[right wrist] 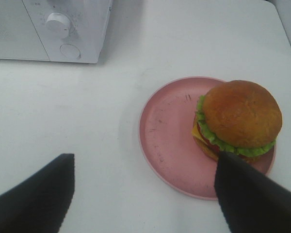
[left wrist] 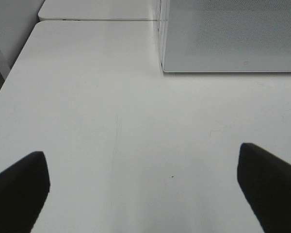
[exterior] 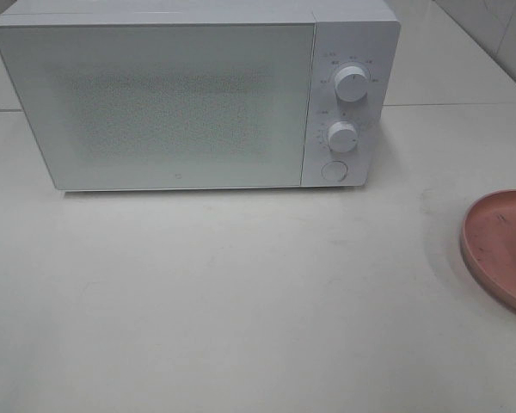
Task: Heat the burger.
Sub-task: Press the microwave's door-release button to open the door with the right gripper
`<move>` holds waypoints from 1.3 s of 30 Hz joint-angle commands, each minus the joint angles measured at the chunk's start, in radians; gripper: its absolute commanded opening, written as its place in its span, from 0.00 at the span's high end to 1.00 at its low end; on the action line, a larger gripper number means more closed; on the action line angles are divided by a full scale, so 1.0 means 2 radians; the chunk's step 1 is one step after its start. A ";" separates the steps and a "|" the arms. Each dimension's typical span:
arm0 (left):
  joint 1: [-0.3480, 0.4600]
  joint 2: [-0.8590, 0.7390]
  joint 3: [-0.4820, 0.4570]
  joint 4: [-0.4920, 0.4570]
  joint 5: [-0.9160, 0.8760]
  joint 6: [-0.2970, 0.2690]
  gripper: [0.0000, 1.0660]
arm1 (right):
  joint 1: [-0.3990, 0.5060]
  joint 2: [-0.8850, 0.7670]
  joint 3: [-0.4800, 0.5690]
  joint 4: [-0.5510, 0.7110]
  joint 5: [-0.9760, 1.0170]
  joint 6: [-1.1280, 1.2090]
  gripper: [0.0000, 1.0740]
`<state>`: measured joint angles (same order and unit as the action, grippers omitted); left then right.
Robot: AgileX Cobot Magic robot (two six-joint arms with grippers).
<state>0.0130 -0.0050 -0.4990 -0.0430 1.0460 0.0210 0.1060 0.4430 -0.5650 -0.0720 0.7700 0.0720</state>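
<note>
The burger, with a golden-brown bun, green lettuce, yellow cheese and red tomato, sits on the right side of a round pink plate. Over the near part of the plate hangs my right gripper, open and holding nothing; one dark finger overlaps the plate's rim just below the burger. In the exterior high view only the plate shows, at the right edge, and the burger is out of frame. My left gripper is wide open above bare table, left of the microwave.
The white microwave stands at the back of the table with its door closed. On its right panel are two knobs and a round button. A second table joins behind it.
</note>
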 commanded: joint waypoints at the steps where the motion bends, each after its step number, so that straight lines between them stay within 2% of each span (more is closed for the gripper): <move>1: -0.002 -0.011 0.001 0.001 -0.003 -0.001 0.01 | -0.002 0.017 -0.002 0.001 -0.033 -0.001 0.29; 39: -0.002 -0.011 0.001 0.001 -0.003 -0.001 0.01 | -0.002 0.241 -0.002 0.002 -0.353 0.004 0.29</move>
<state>0.0130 -0.0050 -0.4990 -0.0430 1.0460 0.0210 0.1060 0.9220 -0.5650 -0.0680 0.0960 0.0760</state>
